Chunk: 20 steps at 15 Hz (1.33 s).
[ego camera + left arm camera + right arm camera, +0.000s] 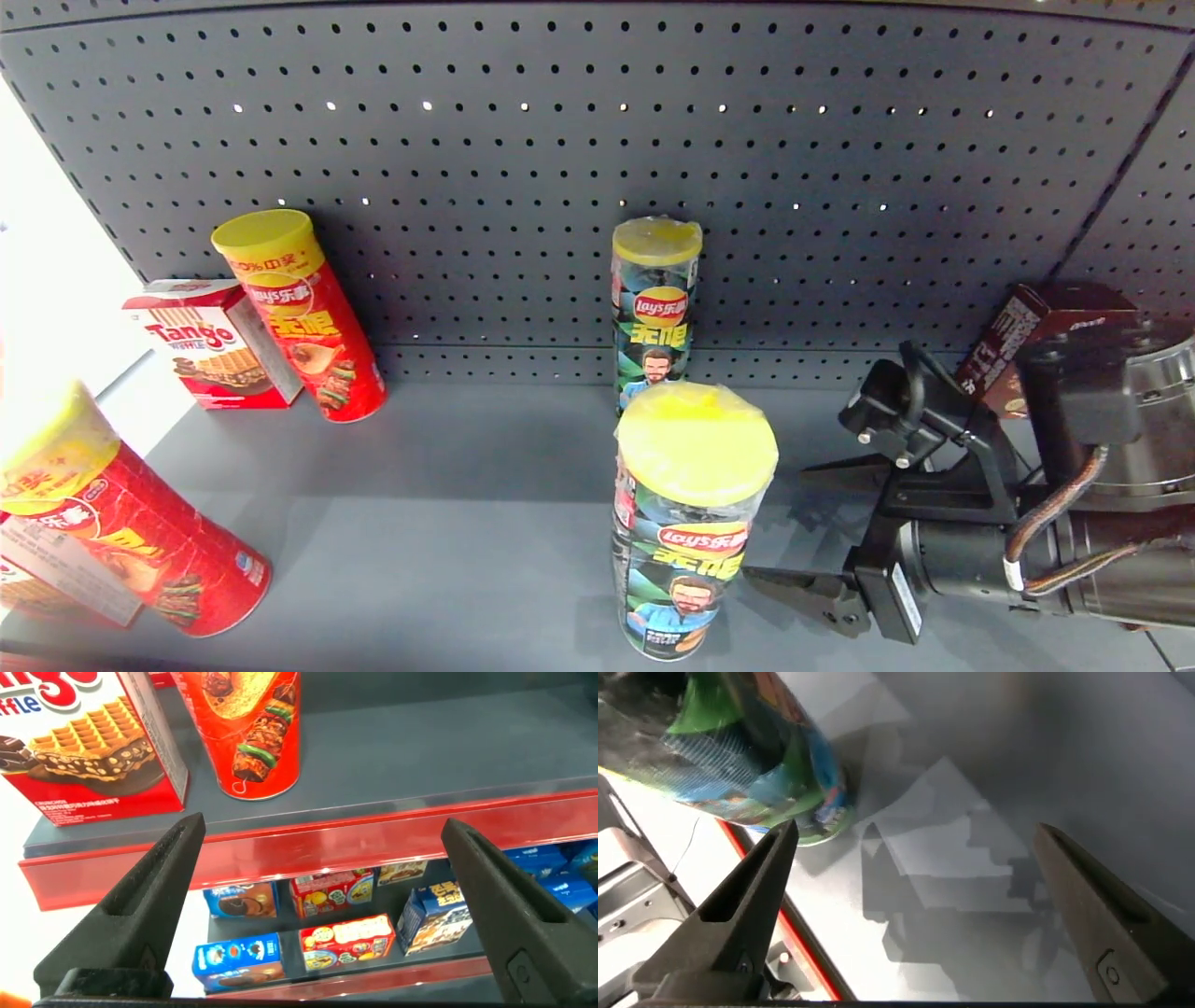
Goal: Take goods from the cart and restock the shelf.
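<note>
A green-and-blue chip can (695,523) with a yellow lid stands upright near the shelf's front edge, with a second one (655,308) behind it by the pegboard. My right gripper (789,525) is open just to the right of the front can, its fingers apart from it. In the right wrist view that gripper (917,833) holds nothing, and the can's base (738,756) rests on the grey shelf beyond one fingertip. My left gripper (322,826) is open and empty in front of the shelf's red front edge (374,840).
Two red chip cans (303,317) (121,532) and a wafer box (210,341) stand at the shelf's left. A brown box (1027,345) leans at the back right. Bare shelf (467,485) lies between the left goods and the green cans. Lower-shelf boxes (346,943) show below.
</note>
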Tool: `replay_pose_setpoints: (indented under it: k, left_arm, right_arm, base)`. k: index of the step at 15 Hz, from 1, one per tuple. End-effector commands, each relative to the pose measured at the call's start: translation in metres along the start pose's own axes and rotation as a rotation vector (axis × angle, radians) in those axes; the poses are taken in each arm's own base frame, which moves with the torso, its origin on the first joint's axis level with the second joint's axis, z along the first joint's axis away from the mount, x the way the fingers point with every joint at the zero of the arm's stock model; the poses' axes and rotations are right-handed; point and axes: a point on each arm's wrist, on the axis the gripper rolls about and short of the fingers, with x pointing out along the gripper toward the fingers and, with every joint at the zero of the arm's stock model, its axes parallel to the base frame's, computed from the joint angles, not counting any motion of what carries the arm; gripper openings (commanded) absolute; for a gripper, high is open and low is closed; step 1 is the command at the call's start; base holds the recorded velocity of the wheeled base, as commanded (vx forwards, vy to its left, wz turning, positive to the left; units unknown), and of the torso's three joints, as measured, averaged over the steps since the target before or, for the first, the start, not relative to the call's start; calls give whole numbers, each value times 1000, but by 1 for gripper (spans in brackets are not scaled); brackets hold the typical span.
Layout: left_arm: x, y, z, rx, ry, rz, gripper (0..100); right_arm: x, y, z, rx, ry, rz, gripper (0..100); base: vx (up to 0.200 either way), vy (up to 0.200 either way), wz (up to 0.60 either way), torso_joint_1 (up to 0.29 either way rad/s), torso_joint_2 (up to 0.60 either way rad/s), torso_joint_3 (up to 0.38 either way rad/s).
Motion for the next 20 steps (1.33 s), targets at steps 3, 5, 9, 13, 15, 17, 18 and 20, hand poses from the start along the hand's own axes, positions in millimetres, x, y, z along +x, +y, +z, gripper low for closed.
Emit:
replay_pose_setpoints:
  k: [3, 5, 9, 13, 15, 17, 18, 20]
  left_arm:
    - [0, 0, 0, 0, 1, 0, 100]
    - [0, 0, 0, -1, 2, 0, 100]
    - [0, 0, 0, 4, 1, -2, 100]
    - [0, 0, 0, 4, 2, -2, 100]
    - [0, 0, 0, 4, 1, -2, 100]
    - [0, 0, 0, 3, 1, -2, 100]
    - [0, 0, 0, 1, 1, 0, 100]
    - [0, 0, 0, 3, 1, 0, 100]
  right_arm:
    - [-49, -33, 14, 53, -167, -188, 100]
    - [-83, -44, 14, 75, -246, -297, 100]
    - [-163, -33, -12, 97, -402, -564, 100]
    - [-203, 18, -77, 93, -496, -773, 100]
    - [-207, 41, -112, 104, -490, -837, 100]
    - [-208, 60, -140, 118, -468, -854, 100]
    - [-205, 70, -159, 130, -456, -862, 100]
    - [-189, 75, -189, 209, -459, -867, 100]
  base:
    - [0, 0, 0, 0, 0, 0]
    - [0, 0, 0, 0, 0, 0]
    - [0, 0, 0, 0, 0, 0]
    - [0, 0, 0, 0, 0, 0]
    - [0, 0, 0, 0, 0, 0]
    - [0, 0, 0, 0, 0, 0]
    - [0, 0, 0, 0, 0, 0]
    - [0, 0, 0, 0, 0, 0]
